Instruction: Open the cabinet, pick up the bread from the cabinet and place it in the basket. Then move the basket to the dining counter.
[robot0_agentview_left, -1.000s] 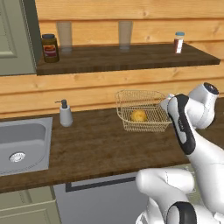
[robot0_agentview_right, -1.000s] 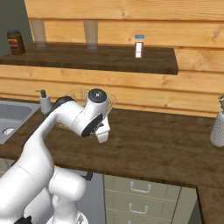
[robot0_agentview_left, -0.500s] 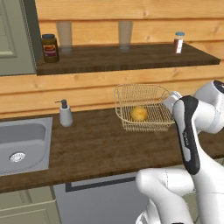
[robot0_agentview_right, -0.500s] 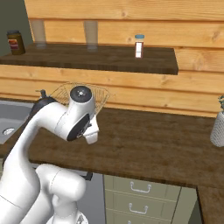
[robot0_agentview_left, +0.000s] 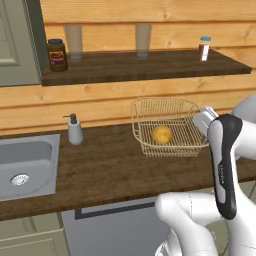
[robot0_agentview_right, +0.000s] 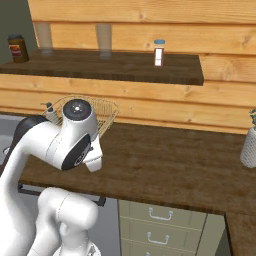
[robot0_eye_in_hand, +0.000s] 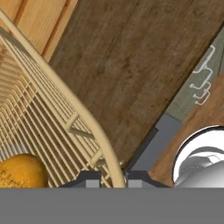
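Note:
The pale-gold wire basket (robot0_agentview_left: 172, 143) is held above the dark wood worktop away from the plank wall, with the round golden bread (robot0_agentview_left: 161, 134) lying inside it. My gripper (robot0_eye_in_hand: 112, 178) is at the basket's right rim (robot0_agentview_left: 200, 116). In the hand view its two dark fingertips (robot0_eye_in_hand: 89, 179) sit on either side of the thick basket rim (robot0_eye_in_hand: 65, 89) and close against it. The bread (robot0_eye_in_hand: 22, 171) shows through the mesh at the lower left. In the right base view the basket (robot0_agentview_right: 107, 112) peeks out behind my arm.
A soap dispenser (robot0_agentview_left: 75, 130) and a steel sink (robot0_agentview_left: 25, 165) lie to the left. The shelf above carries a jar (robot0_agentview_left: 57, 54), two glasses and a shaker (robot0_agentview_left: 204, 48). A grey vase (robot0_agentview_right: 248, 147) stands far right, with drawers (robot0_agentview_right: 160, 215) below the counter.
My arm has folded and swung, bringing its elbow and forearm closer to the cameras. The basket with the bread has been lifted off the worktop and drawn closer to me.

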